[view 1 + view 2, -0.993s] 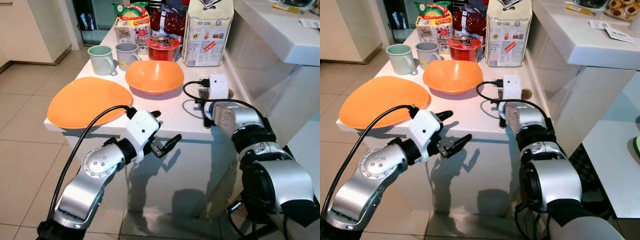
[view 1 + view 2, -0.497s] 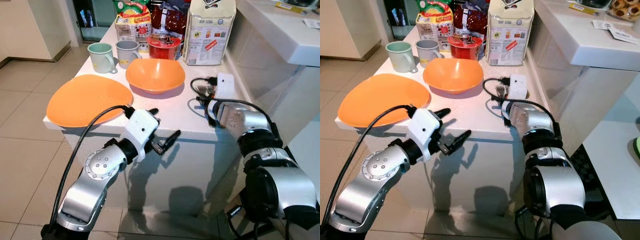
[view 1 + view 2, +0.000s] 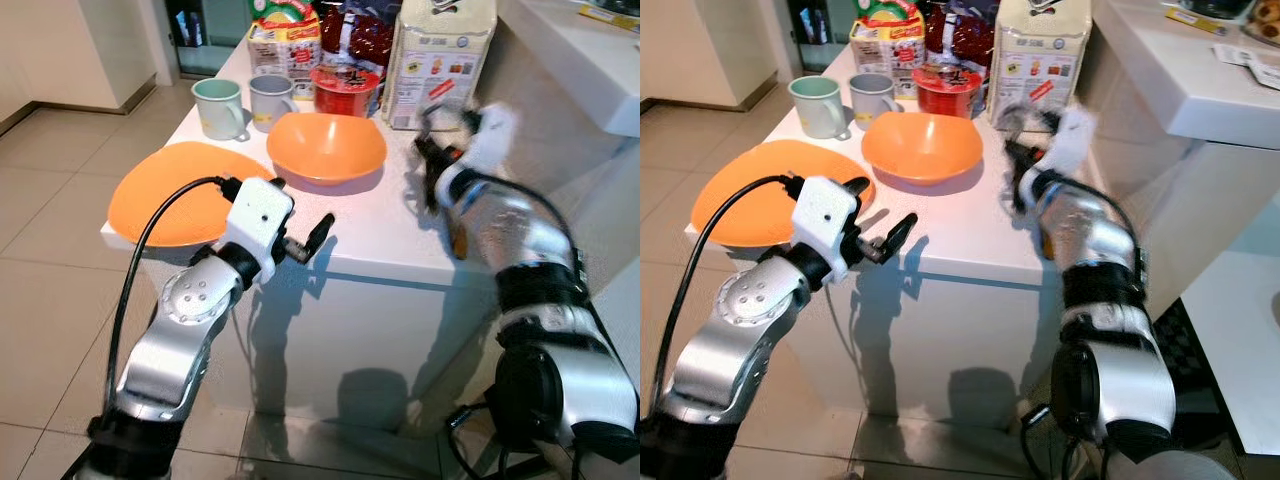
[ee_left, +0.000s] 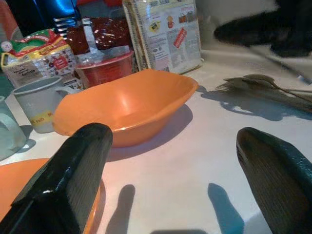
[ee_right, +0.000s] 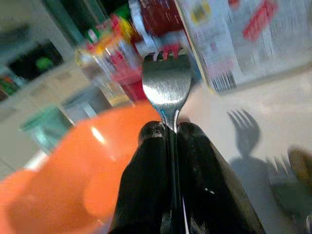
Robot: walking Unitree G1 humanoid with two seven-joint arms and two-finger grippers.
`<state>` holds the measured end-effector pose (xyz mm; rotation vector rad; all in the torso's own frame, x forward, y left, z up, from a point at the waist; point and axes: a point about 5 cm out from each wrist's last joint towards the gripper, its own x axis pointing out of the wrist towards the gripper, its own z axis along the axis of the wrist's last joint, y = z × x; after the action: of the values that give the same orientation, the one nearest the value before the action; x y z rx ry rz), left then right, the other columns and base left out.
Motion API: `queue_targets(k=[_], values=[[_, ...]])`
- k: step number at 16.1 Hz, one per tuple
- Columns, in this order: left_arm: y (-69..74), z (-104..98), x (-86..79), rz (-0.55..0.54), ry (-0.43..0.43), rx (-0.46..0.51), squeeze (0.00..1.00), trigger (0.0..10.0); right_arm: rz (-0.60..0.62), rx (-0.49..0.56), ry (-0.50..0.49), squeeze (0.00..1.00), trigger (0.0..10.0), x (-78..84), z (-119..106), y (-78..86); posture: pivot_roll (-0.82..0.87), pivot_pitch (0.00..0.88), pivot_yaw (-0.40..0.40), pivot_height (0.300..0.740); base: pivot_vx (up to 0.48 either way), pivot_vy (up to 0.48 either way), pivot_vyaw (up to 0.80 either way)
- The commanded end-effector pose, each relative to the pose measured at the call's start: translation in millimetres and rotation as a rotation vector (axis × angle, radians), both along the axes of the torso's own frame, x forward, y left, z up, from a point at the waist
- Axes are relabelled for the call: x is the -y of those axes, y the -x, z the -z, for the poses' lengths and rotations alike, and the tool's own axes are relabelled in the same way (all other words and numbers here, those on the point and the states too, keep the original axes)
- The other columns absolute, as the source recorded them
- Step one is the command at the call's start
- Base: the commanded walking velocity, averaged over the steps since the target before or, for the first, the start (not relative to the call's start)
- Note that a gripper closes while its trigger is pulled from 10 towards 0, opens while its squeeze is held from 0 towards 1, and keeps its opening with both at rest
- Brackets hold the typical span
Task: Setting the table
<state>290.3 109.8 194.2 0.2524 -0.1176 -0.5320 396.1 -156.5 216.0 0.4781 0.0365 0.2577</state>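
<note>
while bare, orange bowl (image 3: 326, 146)

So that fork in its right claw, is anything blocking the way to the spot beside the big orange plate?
Possibly. The right claw holds the fork above the table, to the right of the orange bowl. That bowl and the open left claw lie between it and the orange plate.

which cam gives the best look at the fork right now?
Right wrist view: the fork is sharp, tines up, pinched between the right gripper fingers. Both eye views show that arm motion-blurred above the table, fork not discernible. Left wrist view shows other cutlery lying on the table.
</note>
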Motion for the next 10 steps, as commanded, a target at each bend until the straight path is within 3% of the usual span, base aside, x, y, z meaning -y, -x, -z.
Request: queue_targets(k=[1,3,5,7,8,10], values=[[-2.5,-5,-1.2,-0.03,0.01,0.02,0.0,10.0,0.0,0.056,-0.017,0.0,0.0,4.5,-12,3.7,0.03,0.0,-0.057,0.74,0.0,0.0,0.0],[-2.6,-6,-2.1,-0.077,0.058,0.015,0.0,10.0,-0.019,0.109,-0.003,0.0,0.0,2.6,-21,14.1,0.03,0.0,-0.061,0.74,0.0,0.0,0.0],[-2.1,-12,-4.6,-0.135,0.114,0.019,0.0,10.0,-0.07,0.181,-0.015,0.0,0.0,-5.3,-37,35.9,0.03,0.0,-0.068,0.74,0.0,0.0,0.0],[-5.7,-20,-11.3,-0.213,0.137,0.04,0.0,10.0,-0.081,0.241,0.04,0.0,0.0,-13.0,-45,60.4,0.03,0.0,-0.062,0.74,0.0,0.0,0.0],[-8.2,-24,-20.3,-0.261,0.129,0.055,0.0,10.0,-0.054,0.288,0.137,0.0,10.0,-20.0,-47,74.9,0.02,0.0,-0.057,0.74,0.0,0.0,0.0],[-5.5,-24,-23.7,-0.276,0.117,0.053,0.0,10.0,-0.042,0.321,0.199,0.0,10.0,-22.5,-45,87.7,0.02,0.0,-0.051,0.74,0.0,0.0,0.0]])
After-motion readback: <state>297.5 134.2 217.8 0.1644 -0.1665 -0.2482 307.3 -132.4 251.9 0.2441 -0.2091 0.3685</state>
